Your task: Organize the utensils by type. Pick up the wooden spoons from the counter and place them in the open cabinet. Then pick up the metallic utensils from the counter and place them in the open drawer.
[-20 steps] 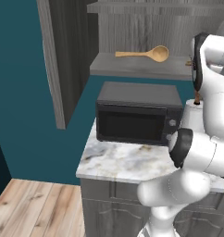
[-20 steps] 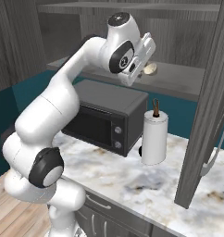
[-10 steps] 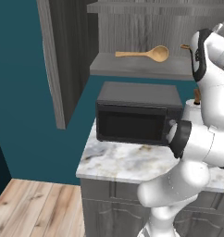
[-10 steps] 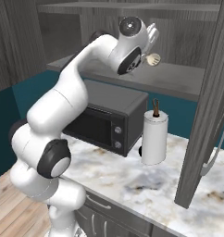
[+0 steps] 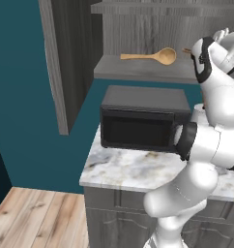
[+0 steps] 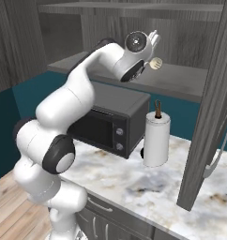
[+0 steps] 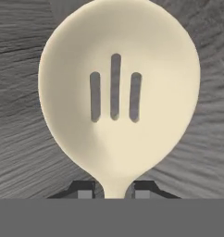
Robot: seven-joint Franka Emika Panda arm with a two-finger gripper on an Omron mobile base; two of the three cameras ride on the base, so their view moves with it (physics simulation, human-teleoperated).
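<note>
While the two base views take in the open cabinet [image 5: 75, 58] with its grey inner shelf [image 5: 143, 70], the hand view looks straight at the wood-grain back wall [image 7: 21, 115] of that cabinet. The left base view alone shows the long tan wooden spoon [image 5: 150, 56] lying flat on the shelf, bowl toward the right, near the shelf's back edge. The right base view shows what the left one hides: the cabinet door [image 6: 211, 108] standing open at the right with its long silver handle [image 6: 217, 154], and a paper towel roll [image 6: 156, 138] upright on the counter [image 6: 148, 183] just beside the dark microwave [image 6: 110, 122]. The microwave sits against the back edge of the marble counter, under the shelf. Dark grey floor cabinets [image 5: 119, 213] stand below, with teal wall [image 5: 22, 121] and wood floor [image 5: 36, 218] to the left. The gripper [image 7: 114, 189] is raised at shelf height, its jaws closed narrowly on the neck of the cream-headed slotted spoon [image 7: 118, 92]. In the right base view that spoon's head [image 6: 156, 63] hangs above the shelf.
</note>
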